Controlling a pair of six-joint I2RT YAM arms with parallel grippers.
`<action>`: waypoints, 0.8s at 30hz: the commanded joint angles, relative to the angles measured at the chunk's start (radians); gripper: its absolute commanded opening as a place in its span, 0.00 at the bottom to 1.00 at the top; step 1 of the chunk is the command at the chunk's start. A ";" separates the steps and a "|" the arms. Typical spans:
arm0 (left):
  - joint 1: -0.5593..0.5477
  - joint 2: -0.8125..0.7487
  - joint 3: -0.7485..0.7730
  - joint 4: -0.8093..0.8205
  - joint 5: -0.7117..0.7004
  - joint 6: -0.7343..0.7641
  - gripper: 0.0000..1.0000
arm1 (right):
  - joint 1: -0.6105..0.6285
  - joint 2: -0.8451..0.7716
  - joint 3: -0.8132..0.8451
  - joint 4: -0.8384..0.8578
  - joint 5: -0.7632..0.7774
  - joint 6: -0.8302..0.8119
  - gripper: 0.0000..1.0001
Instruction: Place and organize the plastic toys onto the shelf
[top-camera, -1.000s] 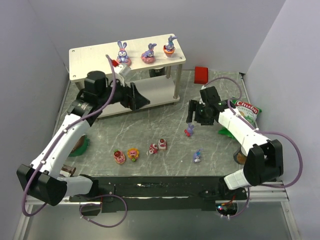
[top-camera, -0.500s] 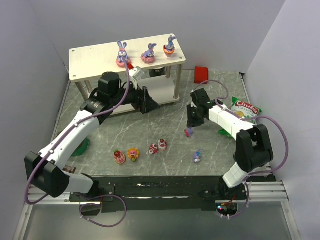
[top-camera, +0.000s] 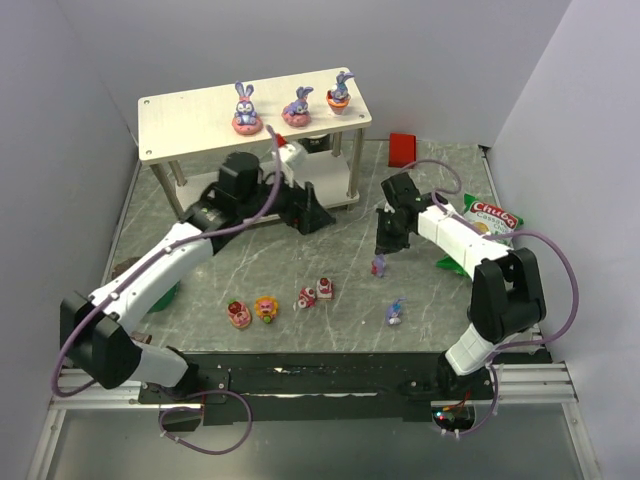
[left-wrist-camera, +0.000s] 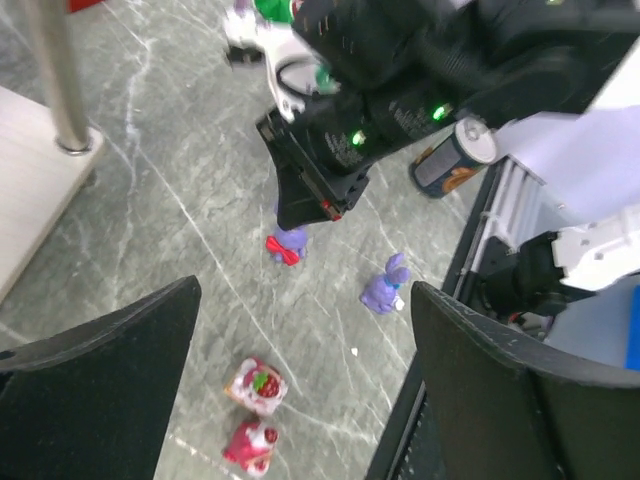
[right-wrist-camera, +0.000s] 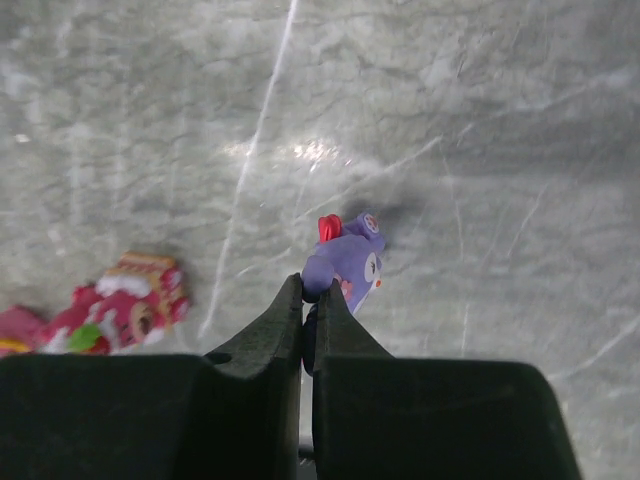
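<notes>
Left arm is swinging away from the shelf (top-camera: 190, 120) toward the table's middle; right arm is starting to lift a bunny.
You're sitting at 3 of 9: 3 bunnies (top-camera: 297, 105) are standing on the far top board, while 1 bunny and 4 sweets (top-camera: 266, 308) are waiting on the table (top-camera: 330, 250). Your left gripper (top-camera: 312, 212) is hanging spread apart and empty. Your right gripper (right-wrist-camera: 303, 310) is pinching together on the red-bowed bunny (right-wrist-camera: 345, 265).
</notes>
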 joint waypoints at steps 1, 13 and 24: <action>-0.140 0.051 -0.031 0.119 -0.228 0.042 0.95 | 0.006 -0.115 0.156 -0.139 -0.021 0.128 0.00; -0.328 0.176 -0.046 0.382 -0.586 0.068 0.96 | 0.004 -0.267 0.290 -0.239 -0.145 0.280 0.00; -0.388 0.234 -0.058 0.467 -0.638 0.103 0.89 | 0.004 -0.301 0.295 -0.236 -0.182 0.345 0.00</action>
